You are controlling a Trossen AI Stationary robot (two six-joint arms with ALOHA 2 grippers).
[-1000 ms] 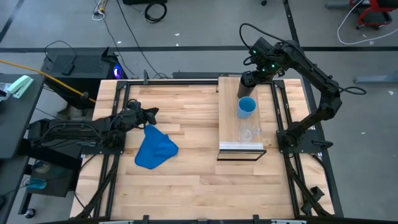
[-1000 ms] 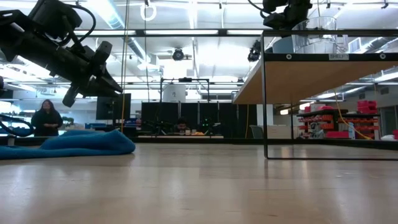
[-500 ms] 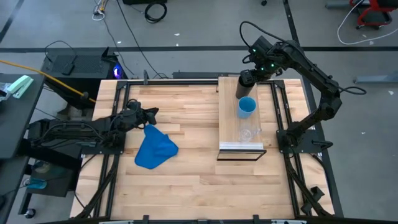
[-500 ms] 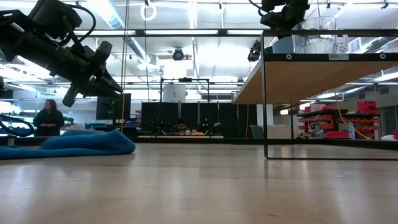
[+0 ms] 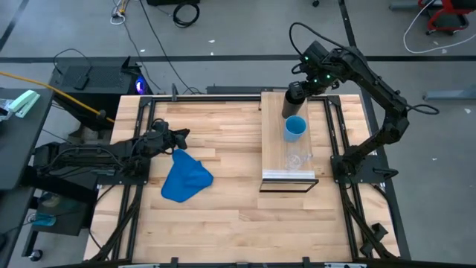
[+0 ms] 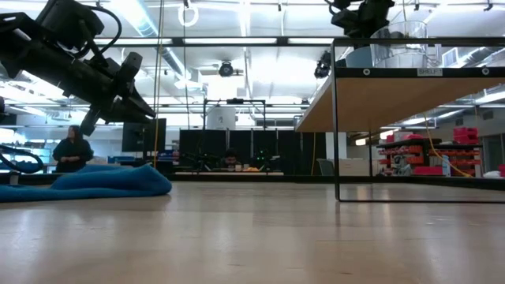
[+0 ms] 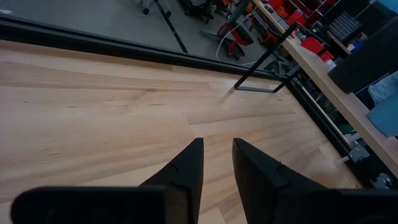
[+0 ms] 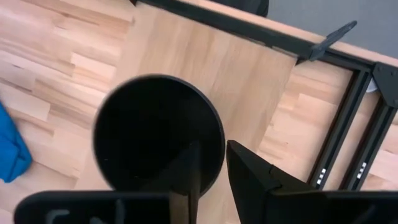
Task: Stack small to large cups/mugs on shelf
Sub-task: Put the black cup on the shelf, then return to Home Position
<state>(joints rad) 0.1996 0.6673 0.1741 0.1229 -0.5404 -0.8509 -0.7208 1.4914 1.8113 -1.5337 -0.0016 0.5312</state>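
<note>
The black cup (image 5: 292, 103) is upright over the far end of the shelf (image 5: 274, 149), at my right gripper (image 5: 299, 91), which is open. In the right wrist view I look down into the black cup (image 8: 143, 124). The light-blue cup (image 5: 294, 128) stands on the plank just nearer, and the clear cup (image 5: 297, 160) stands by the silver front edge. The clear cup (image 6: 402, 43) also shows on the shelf (image 6: 394, 72) in the low view. My left gripper (image 5: 182, 135) waits at the table's left, fingers nearly together, touching nothing. My right gripper (image 8: 213, 152) is open at the black cup's rim (image 8: 219, 127), on the side facing the table's right. One finger (image 8: 186, 168) is inside the cup and the other (image 8: 255, 174) outside, coming from above and pointing down. The cup stays upright; whether its base rests on the plank I cannot tell.
A crumpled blue cloth (image 5: 184, 179) lies on the tabletop near my left gripper (image 7: 217, 149). Black frame rails (image 5: 335, 126) run along the table's sides and beside the shelf. A person (image 6: 72, 150) moves in the room behind the table.
My right gripper, open at the black cup's rim, has risen slightly over the shelf's far end. The person in the background has walked a little to the right.
</note>
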